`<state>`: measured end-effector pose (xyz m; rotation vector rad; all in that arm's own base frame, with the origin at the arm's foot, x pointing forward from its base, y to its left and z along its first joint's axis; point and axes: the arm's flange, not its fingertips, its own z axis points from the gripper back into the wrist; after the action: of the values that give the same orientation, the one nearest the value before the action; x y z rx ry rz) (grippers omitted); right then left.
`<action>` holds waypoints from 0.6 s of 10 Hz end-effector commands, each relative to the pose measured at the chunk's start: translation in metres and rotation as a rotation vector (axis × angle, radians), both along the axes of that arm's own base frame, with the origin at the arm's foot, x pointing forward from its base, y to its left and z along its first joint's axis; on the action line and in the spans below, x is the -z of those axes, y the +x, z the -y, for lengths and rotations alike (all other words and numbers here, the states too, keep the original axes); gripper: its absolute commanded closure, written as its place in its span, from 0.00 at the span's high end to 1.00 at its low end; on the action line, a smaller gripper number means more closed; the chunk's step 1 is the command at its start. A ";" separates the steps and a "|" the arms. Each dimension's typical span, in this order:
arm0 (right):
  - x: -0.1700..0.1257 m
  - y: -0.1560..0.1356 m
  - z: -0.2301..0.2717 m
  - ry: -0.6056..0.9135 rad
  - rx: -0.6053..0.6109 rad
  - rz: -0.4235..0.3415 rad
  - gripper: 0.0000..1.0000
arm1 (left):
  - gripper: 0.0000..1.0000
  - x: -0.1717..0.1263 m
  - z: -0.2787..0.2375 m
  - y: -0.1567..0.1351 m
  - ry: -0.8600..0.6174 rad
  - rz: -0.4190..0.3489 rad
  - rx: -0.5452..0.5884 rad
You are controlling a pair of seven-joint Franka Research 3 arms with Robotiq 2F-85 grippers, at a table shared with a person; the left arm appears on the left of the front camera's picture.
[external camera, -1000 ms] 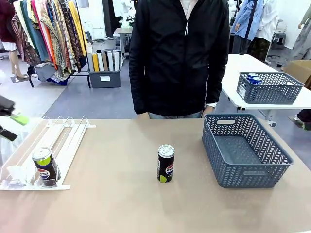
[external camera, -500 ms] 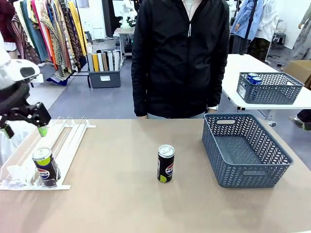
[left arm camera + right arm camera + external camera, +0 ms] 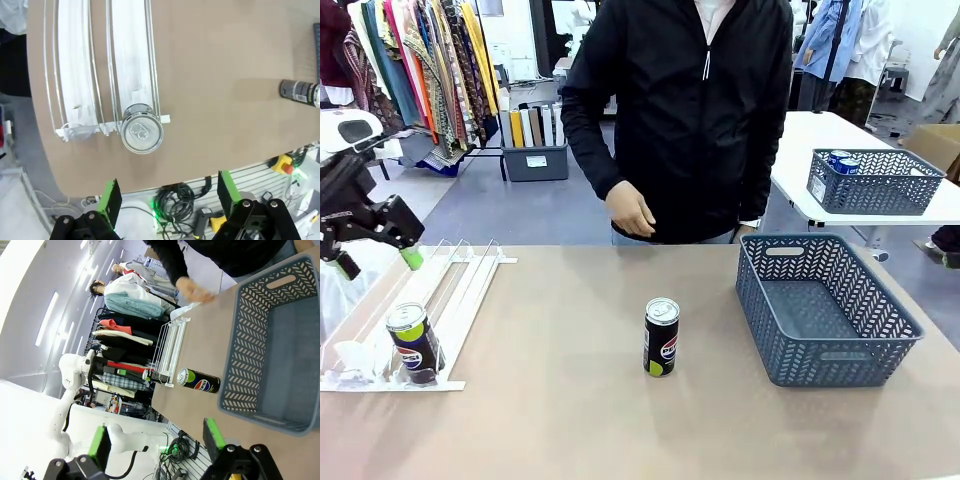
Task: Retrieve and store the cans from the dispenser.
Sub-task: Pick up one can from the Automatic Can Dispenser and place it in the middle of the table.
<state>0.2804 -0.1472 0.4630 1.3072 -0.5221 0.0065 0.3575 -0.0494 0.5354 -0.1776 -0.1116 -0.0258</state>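
Left fingers (image 3: 111, 200) spread wide, empty, above a can (image 3: 142, 135).

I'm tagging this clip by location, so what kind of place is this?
Likely an indoor robot lab or workshop staged like a shop: racks of hanging clothes behind, a white can dispenser and a grey lattice basket on the table.

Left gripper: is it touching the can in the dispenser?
Apart. The left wrist view shows the left gripper open, with bare table between its fingertips and the can at the end of the dispenser.
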 end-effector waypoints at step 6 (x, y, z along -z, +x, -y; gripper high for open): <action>-0.004 0.004 -0.002 0.024 0.007 0.026 1.00 | 1.00 0.089 0.016 0.027 0.149 -0.080 -0.170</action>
<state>0.2804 -0.1472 0.4631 1.3072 -0.5223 0.0067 0.3838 -0.0627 0.4543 -0.0597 -0.0567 0.1056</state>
